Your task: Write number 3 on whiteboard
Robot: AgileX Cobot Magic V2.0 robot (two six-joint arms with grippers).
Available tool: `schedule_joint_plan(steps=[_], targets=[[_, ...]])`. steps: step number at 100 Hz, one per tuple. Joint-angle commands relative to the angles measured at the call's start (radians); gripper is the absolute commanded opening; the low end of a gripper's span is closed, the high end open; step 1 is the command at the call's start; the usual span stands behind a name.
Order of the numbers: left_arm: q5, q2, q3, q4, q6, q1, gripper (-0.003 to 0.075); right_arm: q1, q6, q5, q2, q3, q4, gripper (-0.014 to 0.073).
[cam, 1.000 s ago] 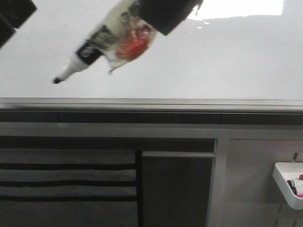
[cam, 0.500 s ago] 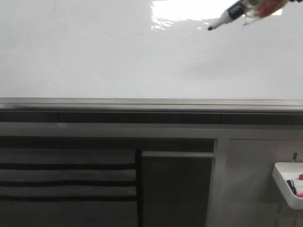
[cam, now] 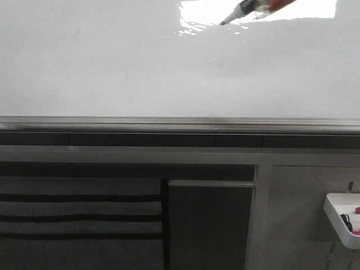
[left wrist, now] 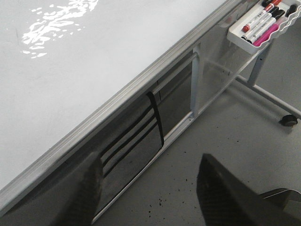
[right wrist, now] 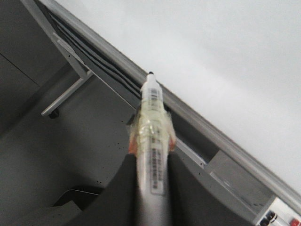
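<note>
The whiteboard (cam: 112, 62) is glossy white with glare at its top and a grey edge rail (cam: 180, 122). No number 3 or any other mark shows on it in any view. My right gripper (right wrist: 150, 157) is shut on a black-tipped marker (right wrist: 153, 122) wrapped in clear tape; only the marker (cam: 247, 8) shows in the front view, at the top right, tip pointing down-left well clear of the board. My left gripper (left wrist: 149, 162) is open and empty, off the board's edge (left wrist: 141, 80) over the floor, and out of the front view.
A small white tray (cam: 341, 219) with several markers hangs below the board at the right, also in the left wrist view (left wrist: 261, 28). Grey frame panels and a dark striped panel (cam: 79, 216) sit under the rail. The stand's wheel (left wrist: 288, 120) rests on the floor.
The marker swung from the upper left-centre of the board up to the top right, then its tip shifted a little left and up. The right gripper's body left the front view.
</note>
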Motion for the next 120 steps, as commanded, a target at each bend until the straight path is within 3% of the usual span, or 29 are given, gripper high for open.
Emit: schedule_joint_plan(steps=[1,36,66,81,97,120], targets=[[-0.061,-0.002,-0.027,-0.040,-0.011,0.005,0.0409,-0.005,0.000,-0.033,0.054,-0.100,0.028,-0.0037],[-0.061,-0.002,-0.027,-0.040,-0.011,0.005,0.0409,-0.005,0.000,-0.157,0.251,-0.219,0.013,-0.0037],[-0.061,-0.002,-0.027,-0.040,-0.011,0.005,0.0409,-0.009,0.025,-0.230,0.285,-0.219,-0.108,-0.0037],[-0.061,-0.002,-0.027,-0.040,-0.011,0.005,0.0409,-0.030,0.097,-0.172,0.267,-0.220,-0.197,-0.0037],[-0.061,-0.002,-0.027,-0.040,-0.011,0.005,0.0409,-0.022,0.100,-0.064,0.248,-0.194,-0.166,-0.0037],[-0.061,-0.002,-0.027,-0.040,-0.011,0.005,0.0409,0.028,0.100,-0.219,0.329,-0.173,-0.157,-0.0037]])
